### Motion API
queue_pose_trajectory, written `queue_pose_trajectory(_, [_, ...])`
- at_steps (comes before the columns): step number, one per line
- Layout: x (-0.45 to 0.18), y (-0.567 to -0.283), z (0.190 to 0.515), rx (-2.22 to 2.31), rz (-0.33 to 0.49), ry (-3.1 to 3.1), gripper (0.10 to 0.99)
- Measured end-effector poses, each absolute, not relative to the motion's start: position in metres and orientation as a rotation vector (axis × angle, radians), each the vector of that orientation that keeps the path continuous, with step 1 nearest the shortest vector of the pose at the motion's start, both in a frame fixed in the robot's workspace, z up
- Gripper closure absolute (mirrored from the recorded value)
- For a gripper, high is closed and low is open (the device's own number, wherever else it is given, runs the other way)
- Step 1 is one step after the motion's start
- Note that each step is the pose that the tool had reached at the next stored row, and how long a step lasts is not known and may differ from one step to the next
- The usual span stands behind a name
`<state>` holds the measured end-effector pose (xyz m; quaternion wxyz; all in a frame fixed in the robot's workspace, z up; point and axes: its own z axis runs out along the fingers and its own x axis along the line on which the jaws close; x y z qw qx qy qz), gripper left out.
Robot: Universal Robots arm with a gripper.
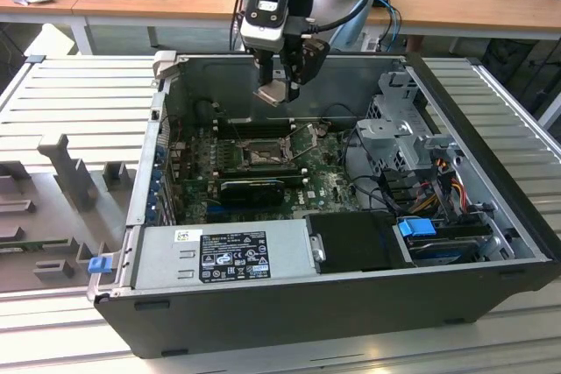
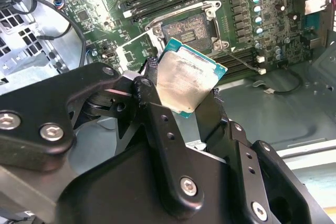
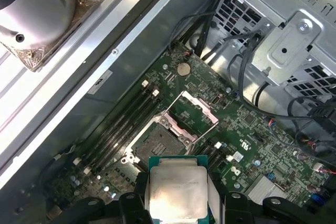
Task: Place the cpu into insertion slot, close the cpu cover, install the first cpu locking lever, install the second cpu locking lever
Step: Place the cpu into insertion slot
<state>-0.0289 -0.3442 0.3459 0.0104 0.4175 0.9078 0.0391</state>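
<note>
None of the four steps is finished: the fingers [image 2: 148, 95] clamp the cpu [image 2: 189, 82] by its edges, aloft over the empty insertion slot [image 3: 160, 142], whose cpu cover [image 3: 201, 105] stands open.

Silvery-grey cpu [image 2: 185, 80], green-edged; green motherboard [image 3: 252, 145]; dark grey case [image 1: 307, 321].

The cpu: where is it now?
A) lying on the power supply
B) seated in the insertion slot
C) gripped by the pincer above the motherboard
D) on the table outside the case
C: in the second wrist view the cpu is clamped in the pincer, and the insertion slot beyond it is empty.
</note>
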Motion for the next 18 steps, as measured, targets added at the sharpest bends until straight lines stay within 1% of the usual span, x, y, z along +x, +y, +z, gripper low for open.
queue_pose_trajectory(18, [-0.0289,-0.3442,0.3435,1.355,0.121,2.807,0.557])
